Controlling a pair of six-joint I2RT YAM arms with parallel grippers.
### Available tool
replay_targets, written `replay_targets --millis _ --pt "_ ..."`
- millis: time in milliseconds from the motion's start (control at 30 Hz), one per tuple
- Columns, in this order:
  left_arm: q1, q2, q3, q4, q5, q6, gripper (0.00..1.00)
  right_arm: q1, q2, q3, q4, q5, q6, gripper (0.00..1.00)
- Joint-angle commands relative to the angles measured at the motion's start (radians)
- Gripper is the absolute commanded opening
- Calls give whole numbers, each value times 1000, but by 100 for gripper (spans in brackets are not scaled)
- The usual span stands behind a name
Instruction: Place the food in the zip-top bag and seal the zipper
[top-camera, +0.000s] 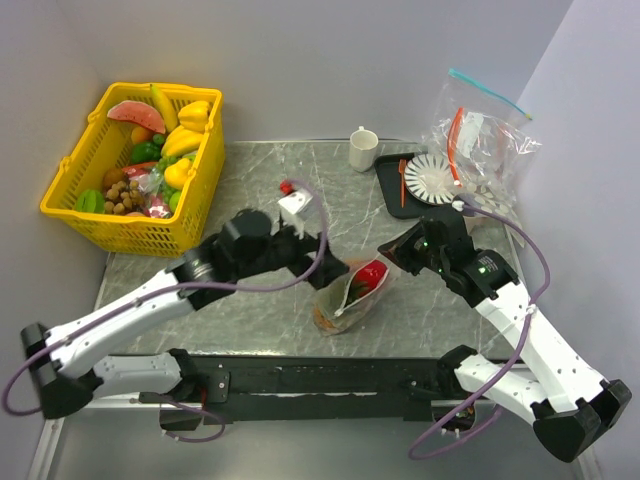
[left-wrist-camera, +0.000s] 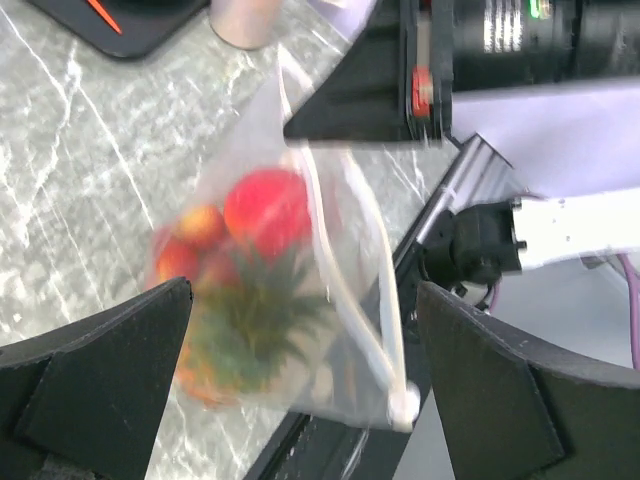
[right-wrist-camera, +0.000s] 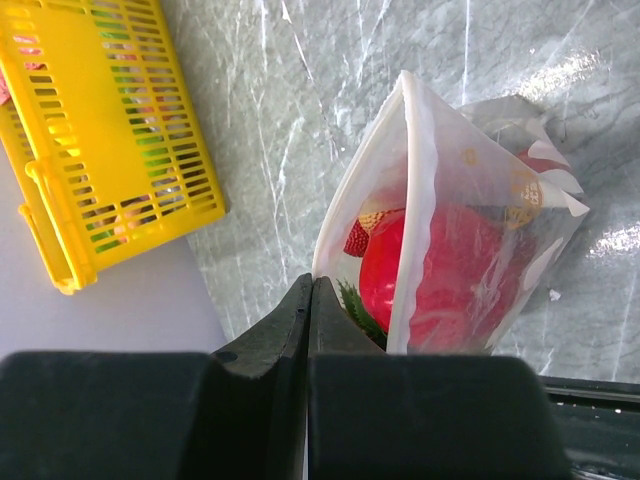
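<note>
Your light is bright and even, shadows soft. Your left wrist view blurs the zip-top bag (left-wrist-camera: 240, 170); glare streaks the tabletop (right-wrist-camera: 560, 80) in the right wrist view.

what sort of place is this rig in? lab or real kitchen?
Likely a lab bench, not a kitchen: marble-look table boxed by bare grey walls, robot arms bolted at its edge, a yellow basket of toy fruit.

A clear, crinkled soft-plastic zip-top bag (top-camera: 350, 295) holds a glossy red plastic apple (right-wrist-camera: 440, 270) on a smooth, grey marble-patterned table (top-camera: 260, 180) with a faint sheen. Nearby, a yellow basket (top-camera: 130, 225) of shiny moulded plastic lattice.
</note>
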Motion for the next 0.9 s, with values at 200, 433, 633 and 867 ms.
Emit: replay_targets --millis 200,433,633,867 --pt "-50 -277 -426 351 81 136 99 -5 2 18 21 0 -2 0" --pt "-181 -347 -581 530 -55 288 96 -5 7 12 22 3 -2 0" --pt "-287 -292 -587 535 -115 406 89 -5 13 11 30 -7 -1 0" --pt "-369 -193 -534 538 -307 465 72 -6 22 14 32 -10 -4 0"
